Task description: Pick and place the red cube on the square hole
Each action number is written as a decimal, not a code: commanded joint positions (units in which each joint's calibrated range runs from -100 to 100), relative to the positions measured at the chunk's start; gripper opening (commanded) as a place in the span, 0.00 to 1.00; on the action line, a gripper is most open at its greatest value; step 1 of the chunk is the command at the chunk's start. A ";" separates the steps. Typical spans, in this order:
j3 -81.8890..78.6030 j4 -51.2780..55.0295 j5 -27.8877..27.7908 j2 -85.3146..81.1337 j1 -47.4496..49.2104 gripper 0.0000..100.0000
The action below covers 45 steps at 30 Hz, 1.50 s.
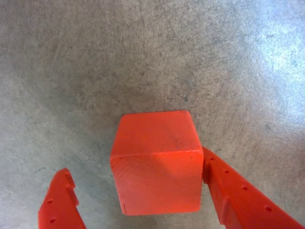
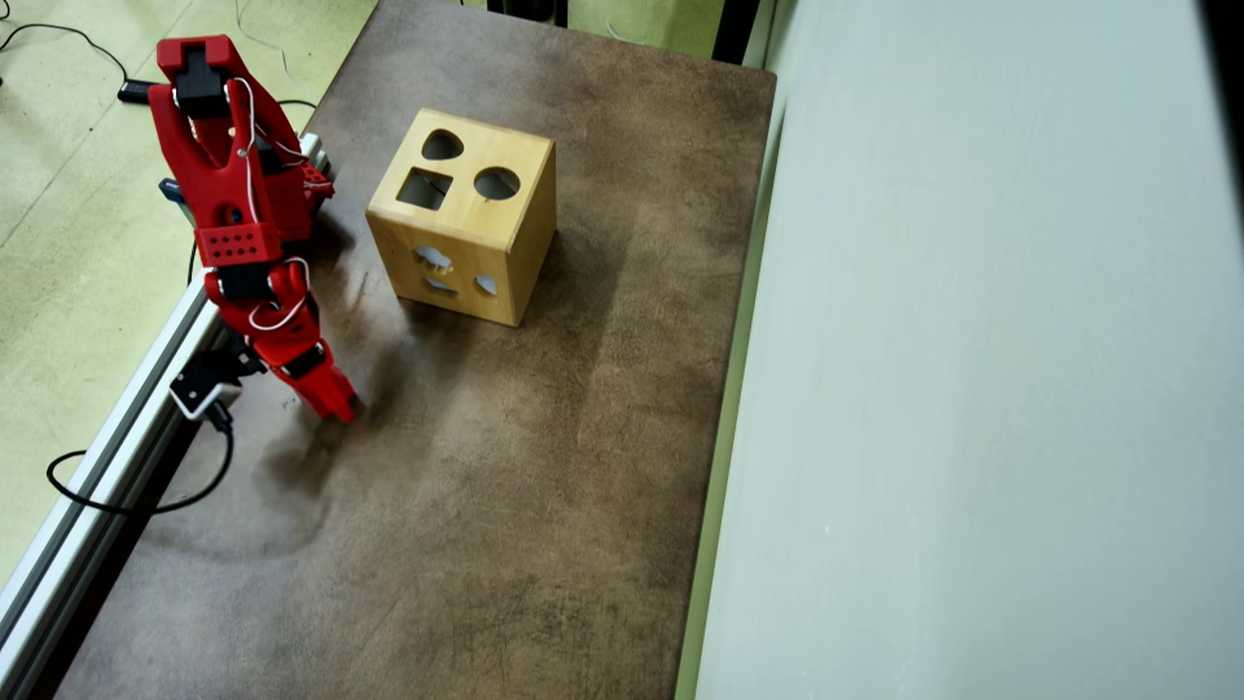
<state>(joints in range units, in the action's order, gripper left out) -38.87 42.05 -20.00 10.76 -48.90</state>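
In the wrist view the red cube [image 1: 157,164] sits on the grey-brown table between my red fingers. My gripper [image 1: 134,161] is open around it. The right finger [image 1: 228,188] touches the cube's right side. The left finger [image 1: 62,200] stands apart from it with a clear gap. In the overhead view my gripper [image 2: 340,406] is low over the table at the left, and the arm hides the cube. The wooden shape-sorter box [image 2: 505,248] stands behind and to the right, with the square hole [image 2: 425,188] in its top face.
The box top also has a heart-shaped hole [image 2: 442,145] and a round hole [image 2: 497,183]. An aluminium rail [image 2: 107,437] runs along the table's left edge, with a cable [image 2: 87,501] beside it. A pale wall [image 2: 972,389] borders the table on the right.
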 commanded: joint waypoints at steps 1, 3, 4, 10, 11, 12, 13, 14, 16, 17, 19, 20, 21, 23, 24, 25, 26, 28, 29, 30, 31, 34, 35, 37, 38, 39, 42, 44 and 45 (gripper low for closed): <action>1.13 -0.35 -0.49 -0.44 0.46 0.37; 1.13 -0.35 -0.49 -0.36 0.46 0.37; 1.13 -0.35 -0.49 -0.36 0.46 0.37; 1.13 -0.35 -0.49 -0.36 0.54 0.37; 1.13 -0.35 -0.49 -0.36 0.54 0.37; 1.13 -0.35 -0.49 -0.36 0.54 0.37; 1.13 -0.35 -0.49 -0.36 0.46 0.37; 1.13 -0.35 -0.49 -0.36 0.46 0.37; 1.21 -0.35 -0.49 -1.21 0.46 0.37; 1.21 -0.35 -0.49 -1.38 0.46 0.37; 1.21 -0.35 -0.49 -1.38 0.39 0.37; 1.21 -0.19 -0.49 -1.38 0.39 0.37; 1.21 0.13 -0.49 -1.46 0.39 0.37; 1.21 0.45 -0.49 -1.55 0.02 0.37; 1.21 0.53 -0.49 -1.97 -0.13 0.37; 1.13 0.53 -0.49 -2.48 -0.20 0.37; 1.13 0.53 -0.49 -2.99 -0.28 0.37; 1.04 0.61 -0.49 -4.01 -0.28 0.37; 1.04 0.61 -0.49 -4.10 -0.20 0.37; 1.04 0.61 -0.49 -4.18 -0.13 0.37; 1.04 0.69 -0.49 -4.18 -0.20 0.37; 1.04 0.69 -0.49 -4.18 -0.28 0.37; 1.04 0.69 -0.49 -4.18 -0.35 0.37; 1.04 0.69 -0.49 -4.27 -0.35 0.37; 1.04 0.69 -0.49 -4.27 -0.43 0.37; 1.04 0.69 -0.49 -4.35 -0.43 0.37; 1.04 0.77 -0.49 -4.61 -0.43 0.37; 0.86 0.77 -0.49 -5.79 -0.43 0.37; 0.50 0.77 -0.49 -6.47 -0.43 0.37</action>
<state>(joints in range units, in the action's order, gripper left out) -38.87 42.53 -20.00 9.58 -48.90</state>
